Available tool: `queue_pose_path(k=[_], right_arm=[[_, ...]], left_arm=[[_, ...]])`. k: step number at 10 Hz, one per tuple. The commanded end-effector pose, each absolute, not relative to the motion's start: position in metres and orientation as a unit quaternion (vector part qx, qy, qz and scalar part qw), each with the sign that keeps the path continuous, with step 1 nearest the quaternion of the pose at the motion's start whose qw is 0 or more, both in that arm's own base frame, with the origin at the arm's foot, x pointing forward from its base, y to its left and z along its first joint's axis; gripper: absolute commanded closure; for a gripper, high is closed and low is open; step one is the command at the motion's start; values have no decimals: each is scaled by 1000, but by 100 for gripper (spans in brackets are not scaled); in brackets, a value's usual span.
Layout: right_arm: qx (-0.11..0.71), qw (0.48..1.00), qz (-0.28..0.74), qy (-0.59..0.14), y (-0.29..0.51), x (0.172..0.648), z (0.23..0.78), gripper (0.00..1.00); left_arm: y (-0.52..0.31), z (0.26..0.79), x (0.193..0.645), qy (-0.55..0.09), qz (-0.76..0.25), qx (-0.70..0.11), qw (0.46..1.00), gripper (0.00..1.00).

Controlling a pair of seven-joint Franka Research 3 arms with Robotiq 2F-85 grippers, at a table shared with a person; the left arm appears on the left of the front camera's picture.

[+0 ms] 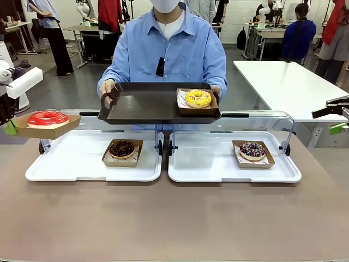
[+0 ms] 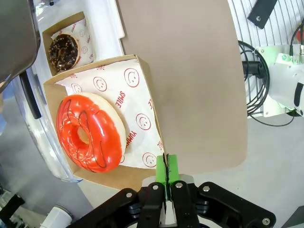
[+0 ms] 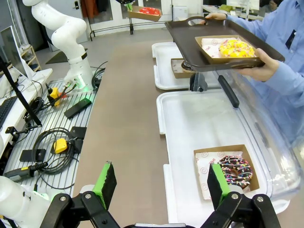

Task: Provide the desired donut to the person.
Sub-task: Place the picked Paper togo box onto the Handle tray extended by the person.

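The person in a light blue shirt stands at the far side, holding a dark serving tray over the clear guard. A yellow donut in a cardboard boat lies on that tray's right part. My left gripper is shut on the edge of a cardboard boat carrying a red glazed donut. This boat hangs at the far left, level with the person's tray. My right gripper is open and holds nothing, to the right of the right white tray, at the picture's right edge.
Two white trays lie side by side in front of a clear guard. A chocolate donut sits on the left one, a sprinkled chocolate donut on the right one. Cables and boxes lie beside the table.
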State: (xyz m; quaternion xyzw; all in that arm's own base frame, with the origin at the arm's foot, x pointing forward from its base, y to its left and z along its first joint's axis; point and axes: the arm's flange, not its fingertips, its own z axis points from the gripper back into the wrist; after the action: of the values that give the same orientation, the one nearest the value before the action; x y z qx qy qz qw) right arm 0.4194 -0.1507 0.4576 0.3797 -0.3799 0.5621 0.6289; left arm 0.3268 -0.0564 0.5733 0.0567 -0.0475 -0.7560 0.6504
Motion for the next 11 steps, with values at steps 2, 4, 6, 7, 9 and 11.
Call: queue_pose_path(k=[2, 4, 6, 7, 9, 11], right_arm=[[381, 630, 560, -380, -150, 419, 457, 0], [381, 630, 560, -380, -150, 419, 457, 0], [381, 630, 560, -380, -150, 419, 457, 0], [381, 630, 560, -380, -150, 419, 457, 0], [381, 630, 560, -380, -150, 419, 457, 0], [381, 630, 560, -380, -150, 419, 457, 0]], left_arm=[[-57, 576, 325, -43, -752, 64, 654, 100], [-55, 598, 331, -51, -750, 69, 656, 99], [-68, 621, 329, -66, -744, 85, 660, 99], [-82, 631, 342, -69, -744, 94, 658, 99], [-115, 646, 363, -82, -748, 99, 651, 99], [-145, 668, 386, -102, -743, 113, 652, 99]])
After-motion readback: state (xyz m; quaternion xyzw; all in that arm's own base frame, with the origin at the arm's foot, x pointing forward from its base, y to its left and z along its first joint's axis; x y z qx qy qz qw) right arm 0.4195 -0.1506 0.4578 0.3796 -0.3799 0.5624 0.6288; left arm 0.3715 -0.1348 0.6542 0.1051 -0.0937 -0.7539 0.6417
